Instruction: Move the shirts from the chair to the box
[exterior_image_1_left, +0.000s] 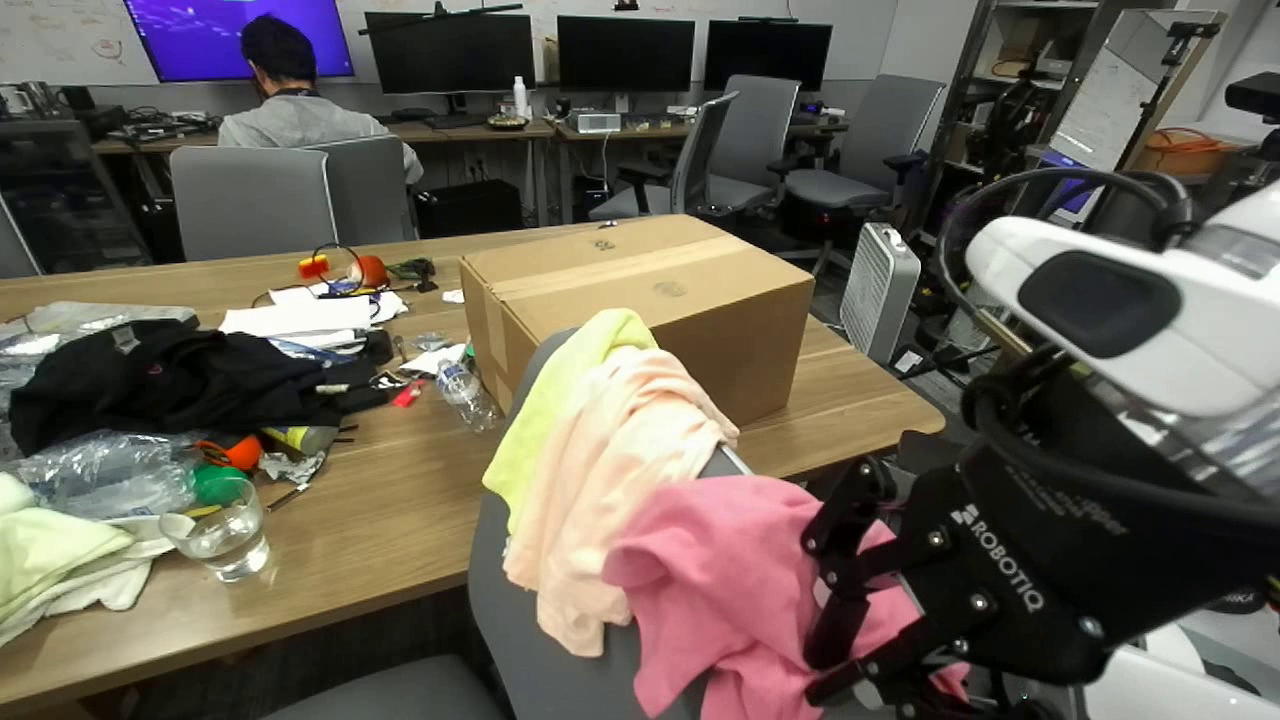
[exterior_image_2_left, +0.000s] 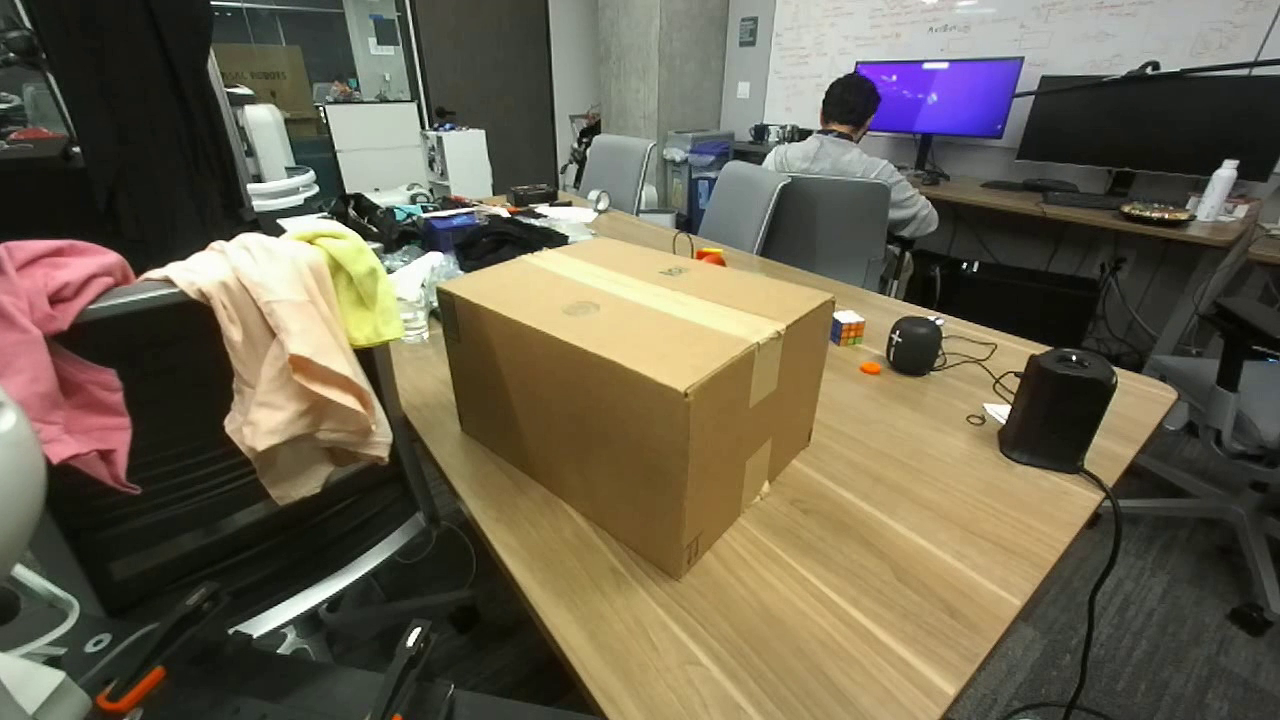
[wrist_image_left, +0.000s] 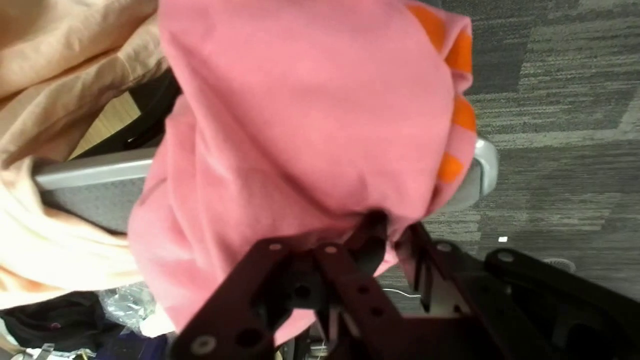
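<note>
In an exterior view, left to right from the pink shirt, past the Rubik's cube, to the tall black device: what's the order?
In an exterior view: pink shirt, pale peach shirt, pale yellow shirt, drinking glass, cardboard box, Rubik's cube, orange disc, small black device, taller black device.

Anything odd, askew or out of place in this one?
Yes: the box is shut, with tape running across its top in both exterior views. That seems odd: the shirts could probably only rest on it, not inside.
</note>
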